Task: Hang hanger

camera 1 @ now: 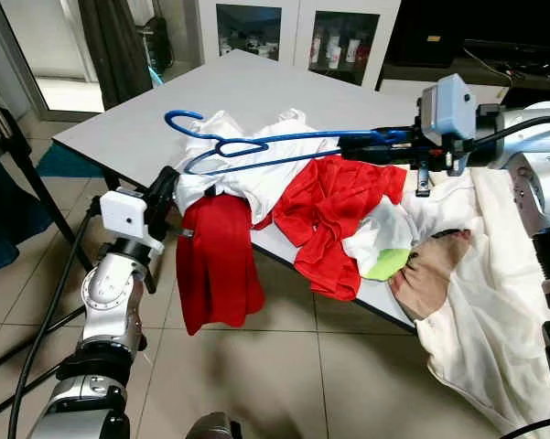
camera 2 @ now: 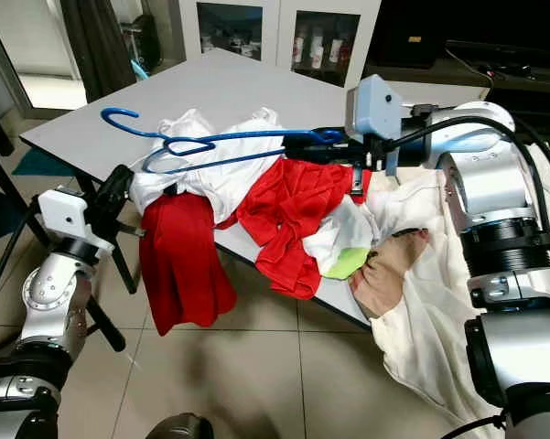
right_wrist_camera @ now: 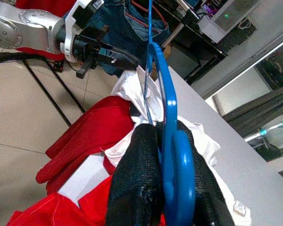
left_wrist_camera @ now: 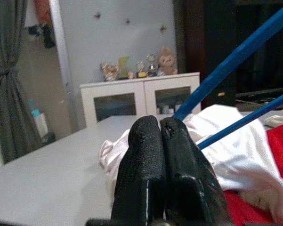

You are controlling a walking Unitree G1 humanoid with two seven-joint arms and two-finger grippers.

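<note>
Floating level above the clothes (camera 1: pixel 339 210) on the table (camera 1: pixel 256 91), the blue hanger (camera 1: pixel 256 151) is clamped at one end by the right gripper (camera 1: pixel 352 146), hook free for a rail, it seems. The left gripper (camera 1: pixel 169 187), fingers pressed together, holds nothing beside the white shirt (camera 1: pixel 247 174).

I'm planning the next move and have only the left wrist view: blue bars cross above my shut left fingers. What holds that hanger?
Observer: The right gripper is clamped on one end of the blue hanger, with the hook pointing to the robot's left.
Operator: Where does my left gripper sit?
Observer: The left gripper is at the table edge, tips against the white shirt.
Operator: Anything below it?
Observer: A red garment hangs over the edge.
</note>
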